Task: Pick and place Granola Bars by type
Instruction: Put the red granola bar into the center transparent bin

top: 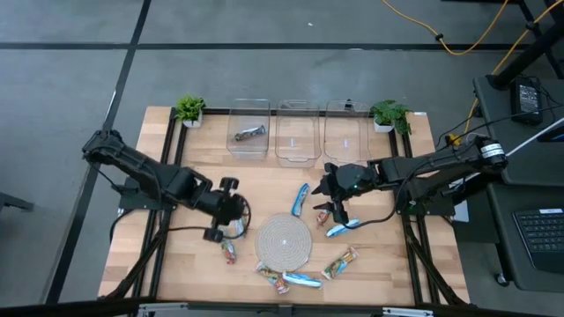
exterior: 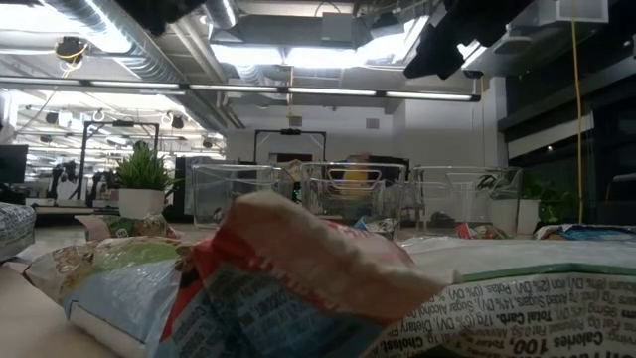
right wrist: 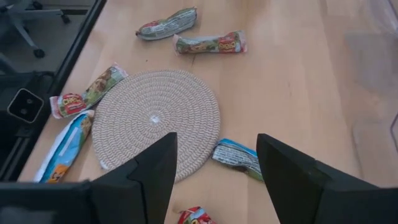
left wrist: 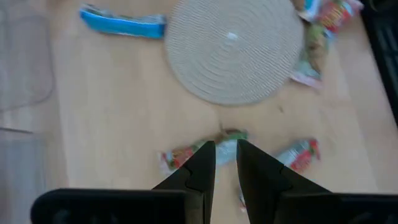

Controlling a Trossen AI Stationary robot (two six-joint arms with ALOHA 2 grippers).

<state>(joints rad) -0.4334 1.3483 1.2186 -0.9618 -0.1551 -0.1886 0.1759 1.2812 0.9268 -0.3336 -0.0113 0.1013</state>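
A crumpled granola bar wrapper (exterior: 298, 268) lies closest of all, filling the low view. Over on the bench (top: 176, 255), the left gripper (left wrist: 225, 163) hangs well above a red-and-green bar (left wrist: 205, 148), which lies directly ahead of the fingertips, its long axis crosswise to them; the fingers stand only narrowly apart and hold nothing. The right gripper (right wrist: 214, 158) hovers with fingers wide apart and empty, a grey-blue bar (right wrist: 238, 158) lying between and just beyond them, beside the woven mat (right wrist: 155, 121). Each arm has its own bar nearer.
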